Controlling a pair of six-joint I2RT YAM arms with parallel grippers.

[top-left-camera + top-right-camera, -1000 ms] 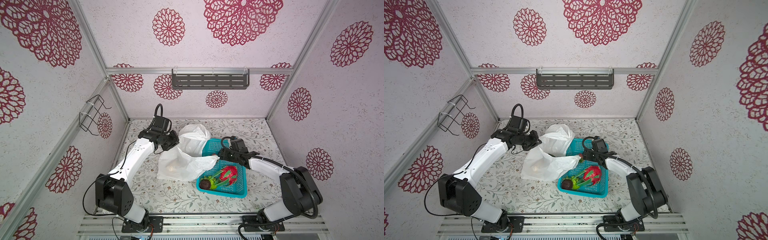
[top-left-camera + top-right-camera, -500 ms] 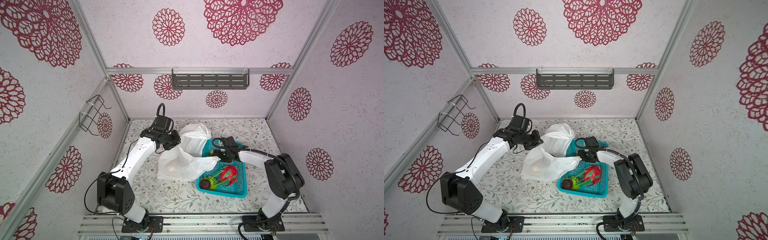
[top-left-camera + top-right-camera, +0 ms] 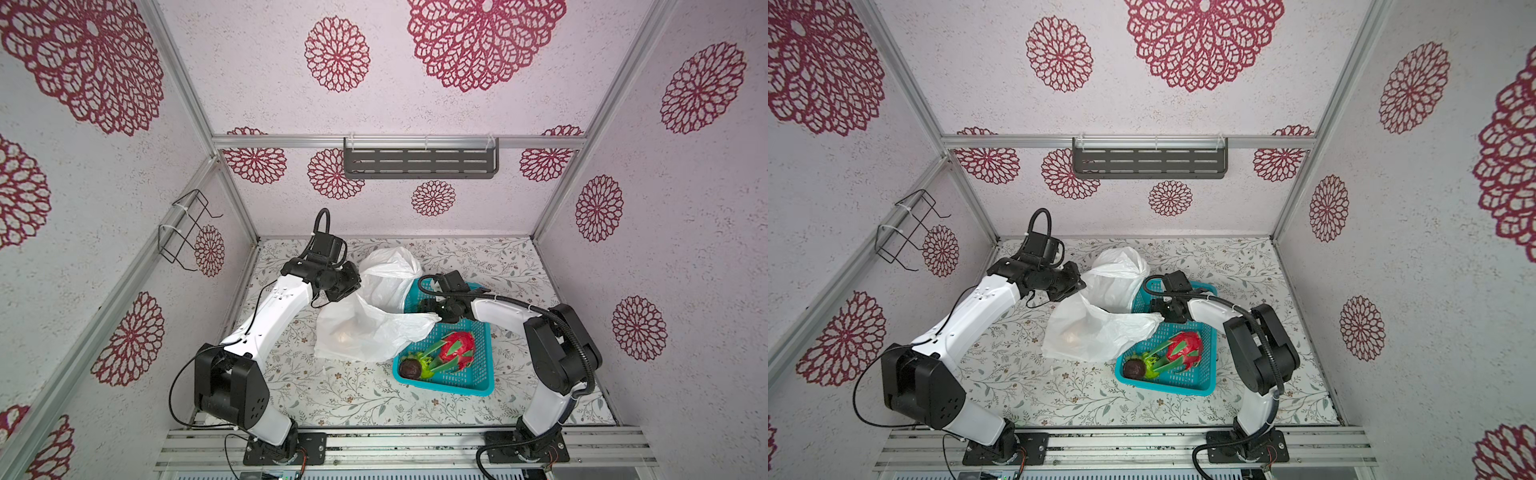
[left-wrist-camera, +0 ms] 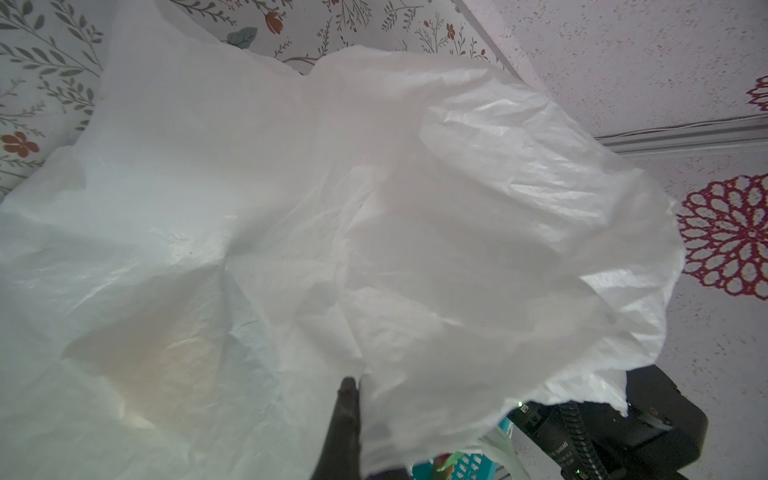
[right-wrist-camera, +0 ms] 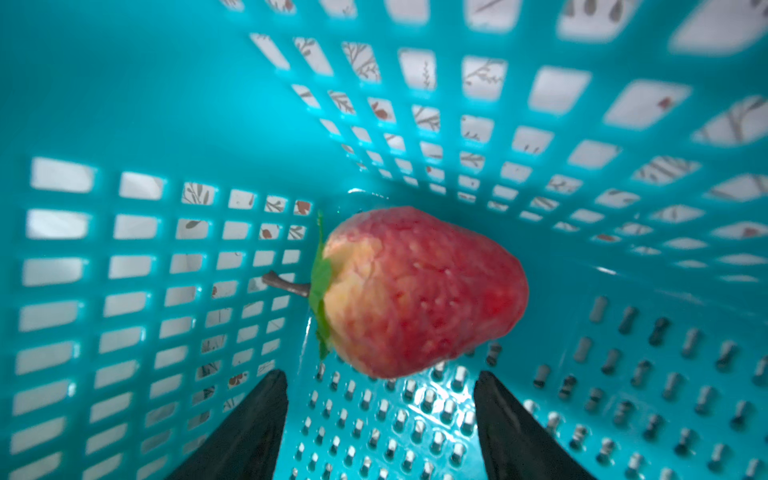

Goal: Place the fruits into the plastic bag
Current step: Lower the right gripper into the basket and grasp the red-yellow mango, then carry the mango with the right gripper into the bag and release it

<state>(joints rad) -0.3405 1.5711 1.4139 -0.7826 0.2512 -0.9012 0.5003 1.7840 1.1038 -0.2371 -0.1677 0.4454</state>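
The white plastic bag (image 3: 374, 320) (image 3: 1100, 324) lies crumpled left of the teal basket (image 3: 478, 384), one flap draped over its rim. My left gripper (image 3: 353, 291) is shut on the bag's upper edge and holds it up; in the left wrist view one dark finger (image 4: 347, 399) shows against the film. A pale fruit (image 3: 343, 336) shows faintly through the bag. My right gripper (image 3: 428, 307) is down in the basket's far corner, open, with a red strawberry (image 5: 415, 291) just beyond its fingertips (image 5: 380, 382). A red dragon fruit (image 3: 457, 351) and a dark round fruit (image 3: 410, 368) lie in the basket's near part.
The basket's perforated walls (image 5: 145, 270) close in tightly around my right gripper. A wire rack (image 3: 187, 232) hangs on the left wall and a dark shelf (image 3: 419, 164) on the back wall. The floral tabletop (image 3: 332, 395) is fenced by walls on three sides.
My right arm has folded in, its elbow swinging left, and its gripper has dipped into the basket's far corner. The left arm still holds the bag, almost unmoved.
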